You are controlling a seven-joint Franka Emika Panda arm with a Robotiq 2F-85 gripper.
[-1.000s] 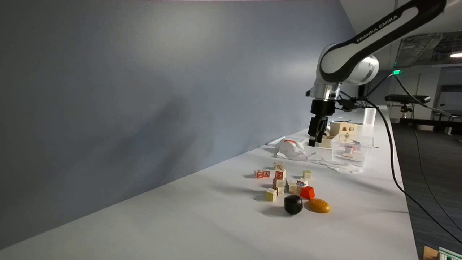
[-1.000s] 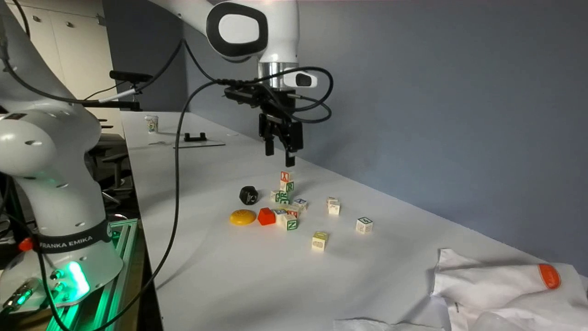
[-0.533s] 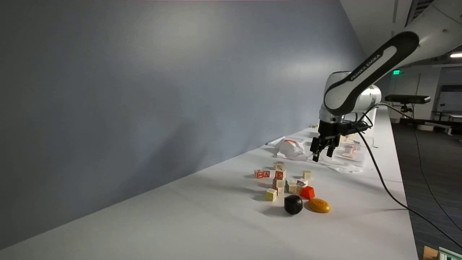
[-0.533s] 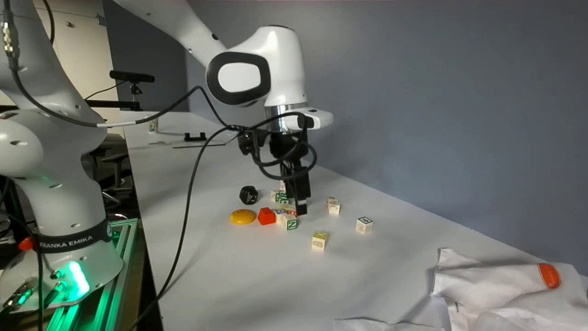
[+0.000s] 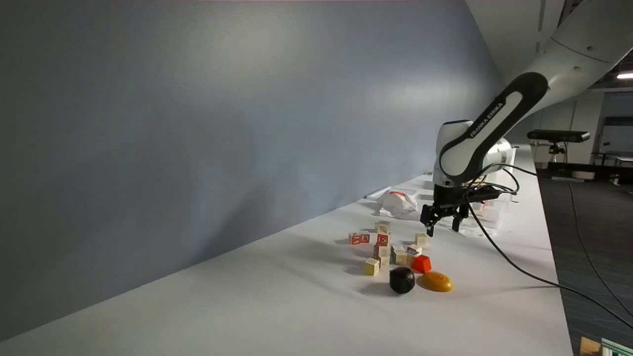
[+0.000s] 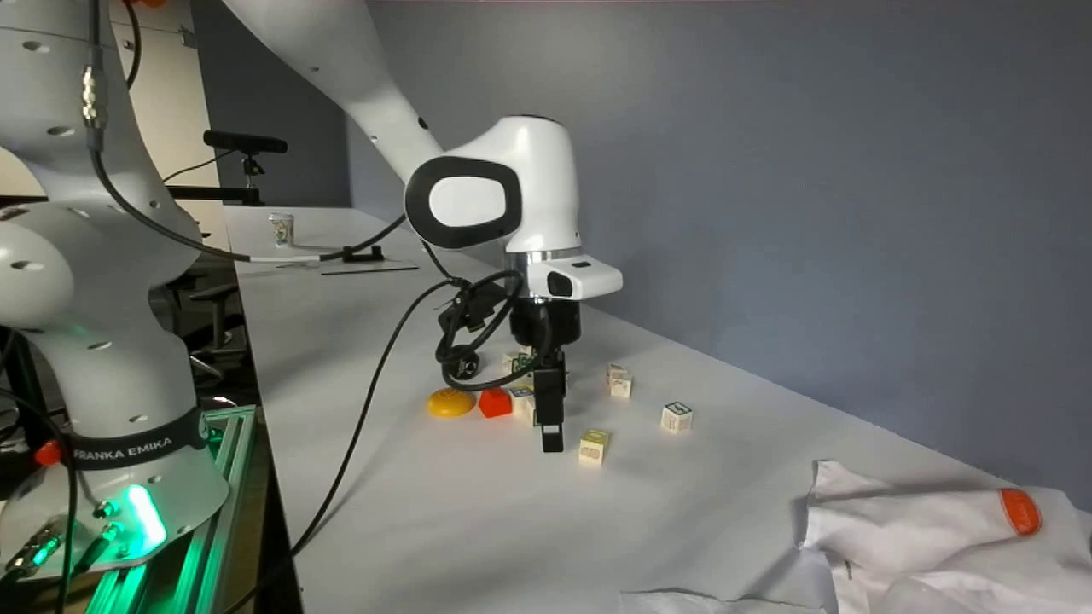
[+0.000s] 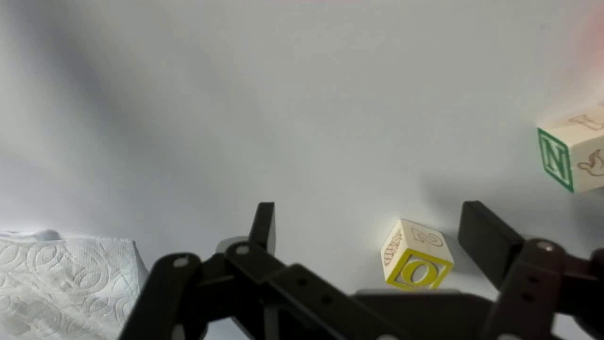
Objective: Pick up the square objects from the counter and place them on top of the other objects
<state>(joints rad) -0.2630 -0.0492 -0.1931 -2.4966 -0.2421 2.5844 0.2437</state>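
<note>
Hangs lower now with gripper (image 7: 369,217) spread wide near yellow-edged block (image 7: 417,257); partly hides stacked blocks (image 6: 521,365) and black piece (image 6: 467,367) in an exterior view.

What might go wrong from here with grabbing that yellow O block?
In the wrist view, the yellow O block appears nearer one of the open fingers, so closing could shove or twist it. The block tower is just one block wide at its top, so adding another might topple it.

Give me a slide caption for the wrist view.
Open tool over the white counter, a yellow-trimmed O block showing between its jaws and a green-trimmed N block at right.
</note>
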